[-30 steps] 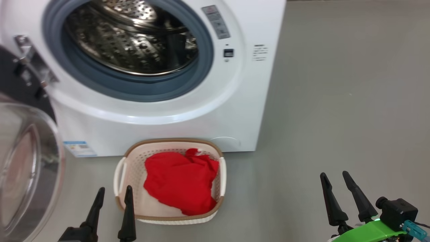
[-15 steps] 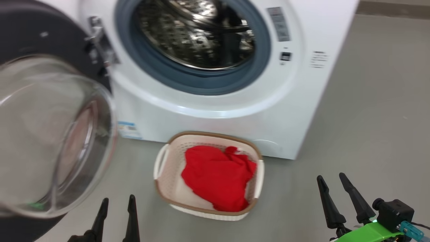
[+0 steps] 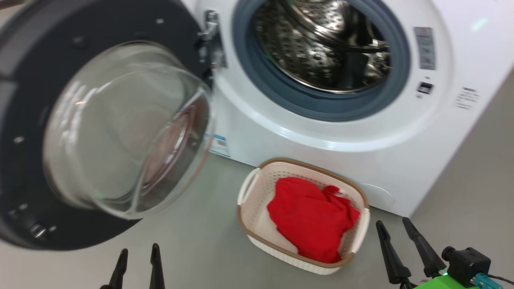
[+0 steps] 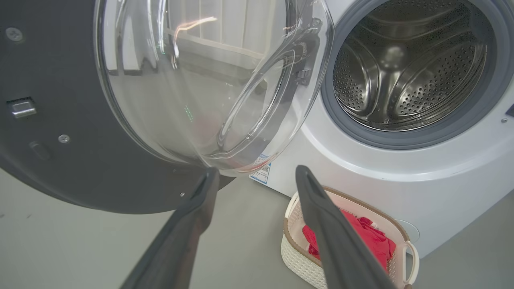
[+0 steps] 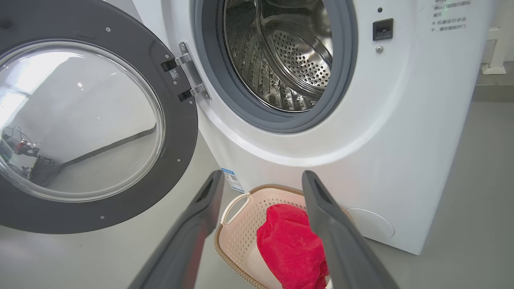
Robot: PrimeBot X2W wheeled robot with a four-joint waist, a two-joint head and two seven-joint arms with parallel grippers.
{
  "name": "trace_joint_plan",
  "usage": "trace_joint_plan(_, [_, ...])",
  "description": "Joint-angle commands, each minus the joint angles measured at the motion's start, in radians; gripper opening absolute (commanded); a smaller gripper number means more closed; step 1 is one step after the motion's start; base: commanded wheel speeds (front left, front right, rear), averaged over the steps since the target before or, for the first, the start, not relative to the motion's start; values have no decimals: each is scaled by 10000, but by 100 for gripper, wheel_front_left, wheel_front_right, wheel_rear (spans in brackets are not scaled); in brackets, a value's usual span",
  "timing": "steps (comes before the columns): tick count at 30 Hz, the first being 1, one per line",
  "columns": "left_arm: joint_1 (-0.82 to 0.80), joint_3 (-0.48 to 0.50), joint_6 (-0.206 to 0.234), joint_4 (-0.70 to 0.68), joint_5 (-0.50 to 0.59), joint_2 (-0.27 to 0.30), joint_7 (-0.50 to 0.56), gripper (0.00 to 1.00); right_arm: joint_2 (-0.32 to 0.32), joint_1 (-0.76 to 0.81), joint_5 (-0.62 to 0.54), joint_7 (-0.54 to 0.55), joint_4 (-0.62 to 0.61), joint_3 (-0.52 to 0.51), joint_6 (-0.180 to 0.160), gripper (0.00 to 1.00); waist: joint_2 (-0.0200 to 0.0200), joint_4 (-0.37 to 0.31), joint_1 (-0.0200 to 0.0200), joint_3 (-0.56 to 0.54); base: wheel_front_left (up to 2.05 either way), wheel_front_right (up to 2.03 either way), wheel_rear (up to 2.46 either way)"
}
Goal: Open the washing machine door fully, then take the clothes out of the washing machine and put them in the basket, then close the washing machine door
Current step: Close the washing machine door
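My left gripper (image 3: 139, 249) hung released and empty. The washing machine door (image 3: 104, 124) stood wide open up-left of it, farther from my right gripper (image 3: 392, 221), likewise released. The clothes (image 3: 311, 218) lay in the basket (image 3: 297, 161) between them.

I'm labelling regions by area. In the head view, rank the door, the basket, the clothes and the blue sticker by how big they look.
Largest to smallest:
1. door: it swings toward the camera, so nearness enlarges it
2. basket
3. clothes, lying inside the basket
4. sticker
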Motion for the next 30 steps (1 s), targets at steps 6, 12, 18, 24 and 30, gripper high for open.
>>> trace_joint_plan(6, [28, 318, 172, -227, -128, 87, -51, 100, -5, -218, -203, -65, -211, 603, 2, 100, 0, 880, 0, -168, 0, 0, 0])
trace_joint_plan(12, [60, 381, 226, -304, -216, 87, -51, 100, 66, -334, -173, -65, -132, 914, 2, 100, 0, 938, 0, -98, 0, 0, 0])
trace_joint_plan(18, [96, 450, 198, -281, -213, 87, -51, 100, 132, -320, -127, -65, -77, 1167, 2, 100, 0, 935, 0, -131, 0, 0, 0])
trace_joint_plan(24, [109, 439, 173, -254, -195, 87, -51, 100, 170, -252, -99, -65, -82, 1174, 2, 100, 0, 910, 0, -196, 0, 0, 0])
trace_joint_plan(30, [99, 411, 152, -231, -202, 87, -51, 100, 139, -228, -120, -65, -100, 1112, 2, 100, 0, 899, 0, -214, 0, 0, 0])
